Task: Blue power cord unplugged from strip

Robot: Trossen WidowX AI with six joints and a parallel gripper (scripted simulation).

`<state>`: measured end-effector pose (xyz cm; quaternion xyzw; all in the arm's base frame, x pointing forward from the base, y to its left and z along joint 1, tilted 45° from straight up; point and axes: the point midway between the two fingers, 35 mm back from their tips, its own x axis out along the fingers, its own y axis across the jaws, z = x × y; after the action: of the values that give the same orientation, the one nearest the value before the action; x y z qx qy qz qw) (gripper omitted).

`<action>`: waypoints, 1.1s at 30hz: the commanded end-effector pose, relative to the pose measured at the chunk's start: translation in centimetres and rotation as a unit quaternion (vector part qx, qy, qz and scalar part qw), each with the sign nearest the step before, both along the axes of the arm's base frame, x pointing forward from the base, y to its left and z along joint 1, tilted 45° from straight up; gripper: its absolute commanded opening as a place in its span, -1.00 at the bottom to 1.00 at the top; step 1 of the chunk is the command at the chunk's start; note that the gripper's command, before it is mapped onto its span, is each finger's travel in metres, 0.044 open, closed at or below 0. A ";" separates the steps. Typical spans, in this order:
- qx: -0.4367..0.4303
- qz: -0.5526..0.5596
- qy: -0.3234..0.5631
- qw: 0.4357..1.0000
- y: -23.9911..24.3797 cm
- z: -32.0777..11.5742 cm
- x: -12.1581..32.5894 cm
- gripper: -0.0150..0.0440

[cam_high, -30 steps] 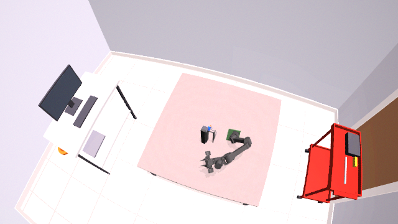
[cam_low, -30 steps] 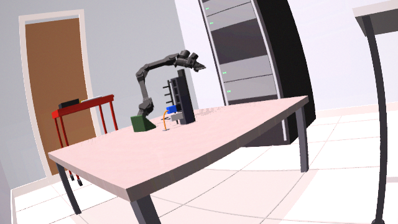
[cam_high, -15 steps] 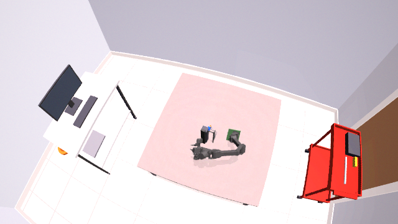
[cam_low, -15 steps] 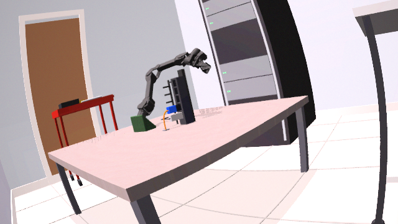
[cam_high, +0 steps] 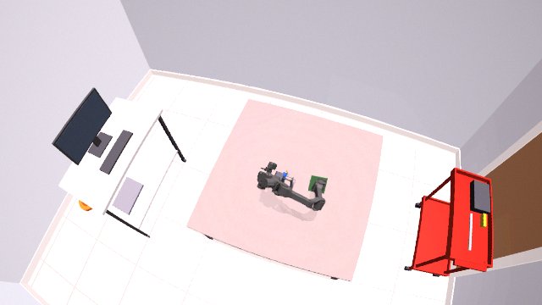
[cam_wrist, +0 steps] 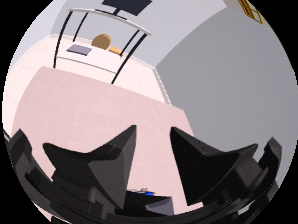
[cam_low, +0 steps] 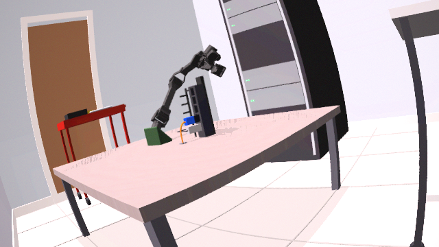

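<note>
Blue plug [cam_low: 188, 120] half hidden behind upright strip [cam_low: 202, 108]; tool [cam_low: 218, 70] above, fingers apart, empty.

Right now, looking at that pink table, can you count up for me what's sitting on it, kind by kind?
Robot arm: 1
Green base block: 1
Upright power strip: 1
Blue plug: 1
Grey plug: 1
Orange cord: 1
Total: 6
</note>
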<state>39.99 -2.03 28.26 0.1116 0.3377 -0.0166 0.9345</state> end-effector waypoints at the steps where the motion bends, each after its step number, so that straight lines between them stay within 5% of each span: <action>1: 0.009 -0.030 0.045 0.999 -3.7 -3.6 0.6 0.05; 18: 0.252 -0.181 0.296 0.903 -5.3 -16.9 -3.3 0.05; 21: 0.321 -0.236 0.376 0.836 -4.4 -19.7 -5.4 0.05; 28: 0.458 -0.415 0.574 0.537 -1.2 -24.4 -11.8 0.05; 33: 0.459 -0.420 0.578 0.528 -1.1 -24.4 -11.9 0.05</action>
<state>28.10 -3.37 3.66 0.6133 0.6814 -0.3045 0.2585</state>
